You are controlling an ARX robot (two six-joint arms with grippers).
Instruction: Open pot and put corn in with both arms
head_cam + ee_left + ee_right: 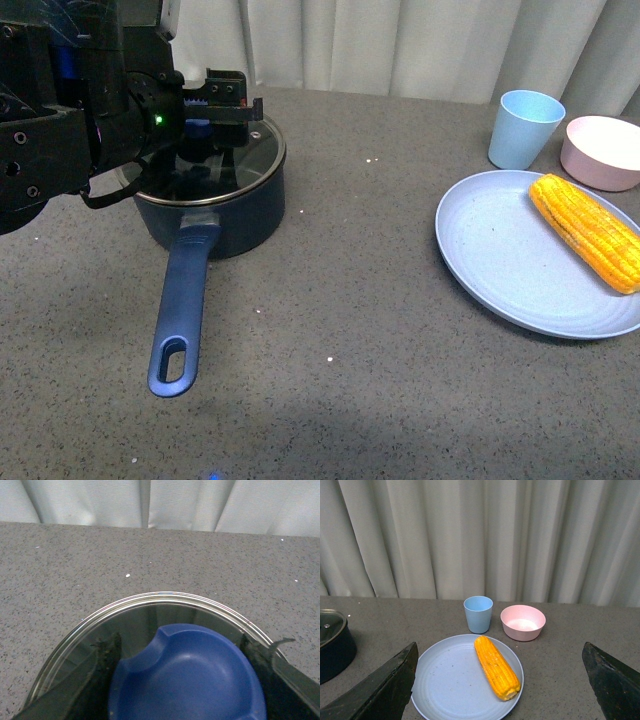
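My left jaws (225, 103) hang over the pot (235, 215), straddling the blue knob (187, 675) of its glass lid (228, 165). I cannot tell whether they already pinch it. The lid sits flat on the pot's rim. I judge the clean way is to centre on the knob, close firmly and lift straight up clear of the rim. The corn (588, 232) lies on a plate (500, 260) well to the pot's right. My right jaws (499, 650), spread wide and empty, point toward it.
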